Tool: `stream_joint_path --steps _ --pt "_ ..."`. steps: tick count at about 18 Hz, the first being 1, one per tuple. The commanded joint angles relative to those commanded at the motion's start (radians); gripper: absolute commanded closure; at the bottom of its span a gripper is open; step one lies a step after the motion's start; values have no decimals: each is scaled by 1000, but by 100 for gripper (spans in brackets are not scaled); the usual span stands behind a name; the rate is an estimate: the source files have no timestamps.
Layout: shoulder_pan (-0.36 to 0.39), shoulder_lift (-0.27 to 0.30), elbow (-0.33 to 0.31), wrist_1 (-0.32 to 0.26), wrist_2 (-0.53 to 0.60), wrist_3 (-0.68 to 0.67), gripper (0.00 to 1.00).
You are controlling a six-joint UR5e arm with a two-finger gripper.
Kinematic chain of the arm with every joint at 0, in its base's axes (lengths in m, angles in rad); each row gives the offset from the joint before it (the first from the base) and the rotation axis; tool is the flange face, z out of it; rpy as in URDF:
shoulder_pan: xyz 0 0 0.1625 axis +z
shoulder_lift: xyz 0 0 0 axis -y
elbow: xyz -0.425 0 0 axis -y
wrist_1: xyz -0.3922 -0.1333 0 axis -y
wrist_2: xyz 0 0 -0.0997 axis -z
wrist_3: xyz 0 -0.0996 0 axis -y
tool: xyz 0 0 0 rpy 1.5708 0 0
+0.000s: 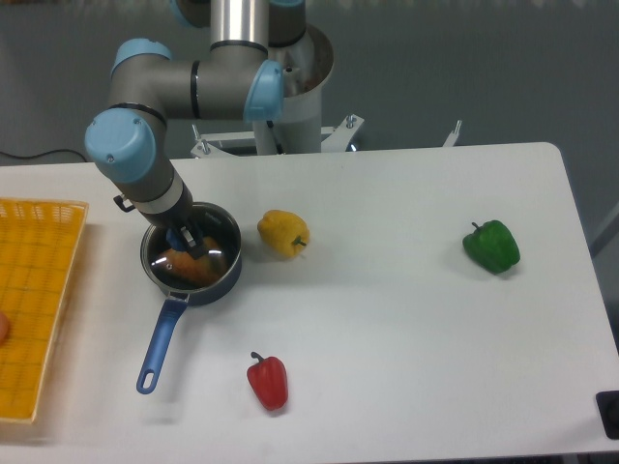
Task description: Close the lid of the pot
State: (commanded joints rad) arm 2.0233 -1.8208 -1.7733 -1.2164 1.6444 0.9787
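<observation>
The pot (193,259) sits on the white table (406,319) in the left half of the frame, a bit below the middle. It is small, round and dark. Its long blue handle (159,345) sticks out from the bottom of the pot and points down and a little to the left, toward the lower left of the frame. So the long line of pot and handle runs from upper right to lower left, almost straight up and down in the picture.

The lid (215,238) lies flat on top of the pot. It is clear glass, and its thin shiny rim matches the edge of the pot all the way round. Something orange (186,266) shows through the glass inside the pot.

The robot arm (145,155) comes down from the top left of the frame. Its gripper (189,240) is right over the middle of the lid, on the blue knob. The fingers look closed around the knob, pinching it.

A yellow pepper (283,233) lies just to the right of the pot. A red pepper (268,381) lies lower down, near the bottom middle of the frame. A green pepper (491,246) lies far off on the right side. A yellow basket (39,290) sits at the left edge of the frame.
</observation>
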Motion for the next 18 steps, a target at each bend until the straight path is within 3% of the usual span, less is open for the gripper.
stream_joint_path --steps 15,18 --pt "-3 3 -8 -2 0 2 42" --pt "-11 2 -9 -2 0 2 39"
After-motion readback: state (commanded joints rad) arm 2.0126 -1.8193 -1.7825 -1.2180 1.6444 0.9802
